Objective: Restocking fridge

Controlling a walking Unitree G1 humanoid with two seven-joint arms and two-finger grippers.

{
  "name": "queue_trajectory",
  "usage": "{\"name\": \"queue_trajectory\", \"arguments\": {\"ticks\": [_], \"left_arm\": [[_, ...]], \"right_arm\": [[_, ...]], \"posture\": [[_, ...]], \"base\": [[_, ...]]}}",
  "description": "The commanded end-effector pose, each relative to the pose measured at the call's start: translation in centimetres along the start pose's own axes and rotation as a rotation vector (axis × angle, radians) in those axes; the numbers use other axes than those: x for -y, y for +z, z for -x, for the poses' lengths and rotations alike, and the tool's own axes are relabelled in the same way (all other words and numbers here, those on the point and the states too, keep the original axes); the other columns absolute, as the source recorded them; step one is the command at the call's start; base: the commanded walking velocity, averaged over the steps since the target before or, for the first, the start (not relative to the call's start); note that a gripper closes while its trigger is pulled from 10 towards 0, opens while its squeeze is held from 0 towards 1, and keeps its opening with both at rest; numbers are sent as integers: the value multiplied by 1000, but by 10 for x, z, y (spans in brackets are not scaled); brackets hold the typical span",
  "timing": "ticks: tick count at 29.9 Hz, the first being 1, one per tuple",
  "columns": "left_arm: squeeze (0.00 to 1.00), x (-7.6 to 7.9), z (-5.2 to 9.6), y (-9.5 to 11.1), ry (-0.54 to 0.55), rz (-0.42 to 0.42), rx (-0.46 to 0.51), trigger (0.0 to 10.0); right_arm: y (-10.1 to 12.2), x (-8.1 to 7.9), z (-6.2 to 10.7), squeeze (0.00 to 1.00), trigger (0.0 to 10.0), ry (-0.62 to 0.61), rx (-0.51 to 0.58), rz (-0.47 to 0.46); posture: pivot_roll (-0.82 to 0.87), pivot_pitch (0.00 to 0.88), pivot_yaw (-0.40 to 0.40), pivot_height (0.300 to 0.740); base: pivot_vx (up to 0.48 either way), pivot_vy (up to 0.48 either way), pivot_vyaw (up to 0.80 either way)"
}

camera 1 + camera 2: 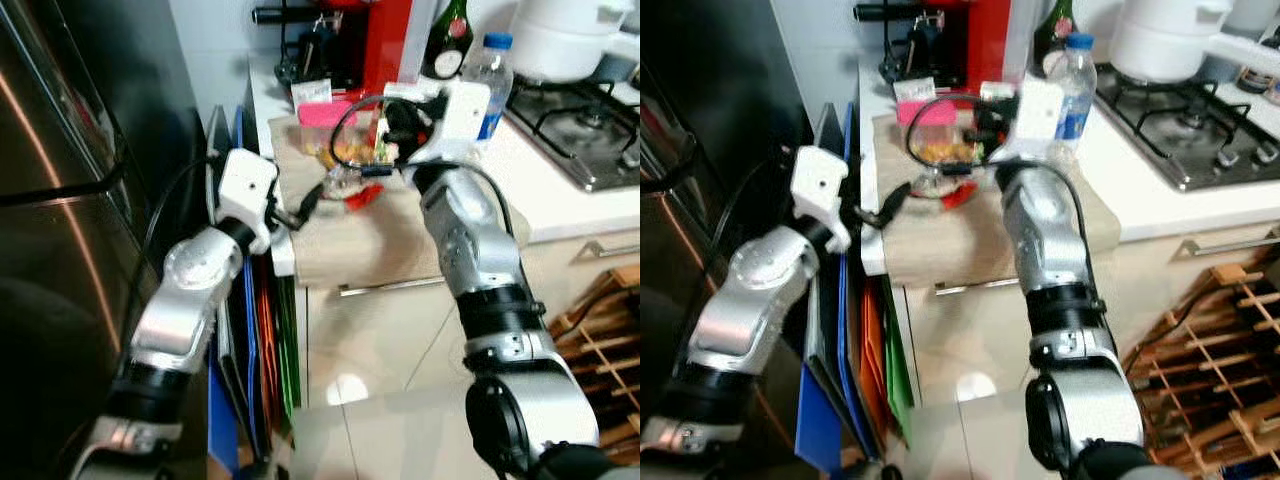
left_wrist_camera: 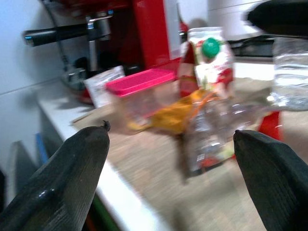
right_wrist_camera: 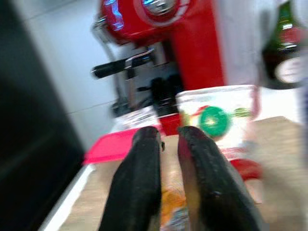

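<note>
Reaching up from below, both silver arms met over the wooden board (image 1: 400, 235) that lay on the white table (image 1: 560, 205), and everything is placed here from that board. Nearest, below the table's front edge, hung a pale cabinet door with a metal handle (image 1: 390, 287); beside it, coloured flat boards (image 1: 855, 370) stood on edge in the gap next to the dark steel fridge (image 1: 60, 250).

The left pincer (image 2: 171, 159) hovered just off the board's near corner, its two black fingers (image 2: 67, 183) spread wide with nothing between them. The right pincer (image 3: 168, 159) hung over the board's middle; its fingers were drawn narrow, almost touching, and they pinched nothing.

On the board lay a crumpled clear plastic bag (image 2: 211, 134) with yellow and red contents. Just behind it stood a clear box with a pink lid (image 2: 139, 89) and a carton with a green cap (image 2: 209, 60). A water bottle with a blue cap (image 1: 490, 75) stood at the board's far right corner.

Beyond the board a red coffee machine (image 3: 178, 38) stood against the wall, a dark green bottle (image 1: 450, 35) beside it. Further right, a white pot (image 1: 565, 35) sat on the gas hob (image 1: 590, 130).
</note>
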State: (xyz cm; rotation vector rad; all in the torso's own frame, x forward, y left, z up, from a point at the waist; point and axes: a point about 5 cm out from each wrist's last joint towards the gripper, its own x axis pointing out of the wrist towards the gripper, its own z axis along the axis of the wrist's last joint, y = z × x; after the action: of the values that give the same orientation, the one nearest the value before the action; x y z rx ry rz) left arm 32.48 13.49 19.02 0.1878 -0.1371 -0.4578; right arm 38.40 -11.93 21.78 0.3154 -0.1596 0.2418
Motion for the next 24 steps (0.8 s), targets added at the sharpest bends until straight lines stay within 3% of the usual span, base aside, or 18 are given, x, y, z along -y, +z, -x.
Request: {"name": "queue_trajectory", "arguments": {"ticks": [1,4,9,14,17,19,21,22,24], "left_arm": [[0,-9,5,-6,30,34,-16,10000],[0,-17,7,-12,92,121,-24,10000],[0,-18,2,-18,106,196,-33,10000],[0,-23,-6,-17,94,192,-38,10000],[0,-10,2,-17,2,162,-35,10000],[0,10,13,-12,-136,43,26,10000],[0,33,24,-8,-237,56,56,10000],[0,33,24,-8,-237,56,56,10000],[0,49,30,-10,-276,77,38,10000]], "right_arm": [[17,1,1,1000,10000,-7,79,10],[14,7,19,1000,10000,-13,103,129],[-5,11,32,1000,10000,-29,45,109],[-15,7,45,1000,10000,-40,14,94],[-18,4,47,1000,10000,-47,-4,-26],[-19,1,43,1000,10000,-43,-11,-91],[-18,0,41,1000,10000,-41,-13,-114],[-18,0,41,1000,10000,-41,-13,-114],[-18,-2,39,1000,10000,-42,-22,-112]], "posture": [[71,0,-10,740],[61,0,-14,740],[38,0,-5,740],[-24,0,37,740],[-21,0,47,740],[-10,0,43,740],[13,0,37,740],[13,0,37,740],[37,0,22,740]], "base": [[0,0,0],[0,0,0],[0,0,0],[0,0,0],[0,0,0],[0,0,0],[0,0,0],[0,0,0],[0,0,0]]}}
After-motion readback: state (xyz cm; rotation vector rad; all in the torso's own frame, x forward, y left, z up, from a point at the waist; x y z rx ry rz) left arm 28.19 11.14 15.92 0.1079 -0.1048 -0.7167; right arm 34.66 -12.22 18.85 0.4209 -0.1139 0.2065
